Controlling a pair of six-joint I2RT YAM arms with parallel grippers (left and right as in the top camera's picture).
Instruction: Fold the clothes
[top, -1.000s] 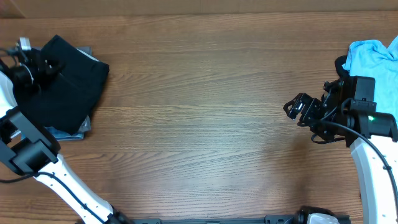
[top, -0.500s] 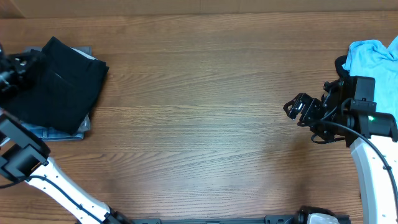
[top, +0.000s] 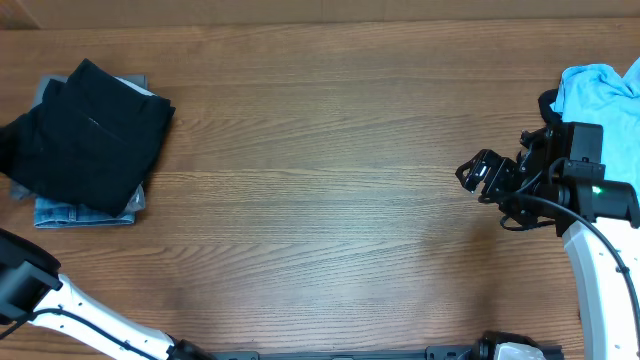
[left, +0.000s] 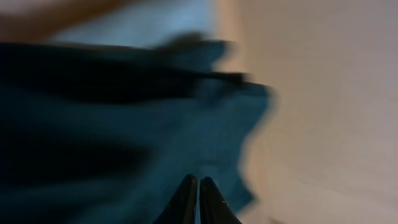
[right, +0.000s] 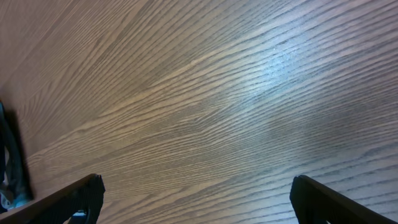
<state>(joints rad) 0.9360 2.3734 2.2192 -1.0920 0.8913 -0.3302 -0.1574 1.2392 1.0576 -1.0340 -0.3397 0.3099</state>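
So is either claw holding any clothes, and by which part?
Seemingly the left one, the black garment by its left edge. The right gripper hangs open over the table; the left gripper is shut over the black garment, the cloth's left edge pinched in it, though blurred.

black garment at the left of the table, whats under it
A denim piece shows along its near edge and a grey piece peeks out at its far corner. The black garment covers the rest, so any further layers are hidden.
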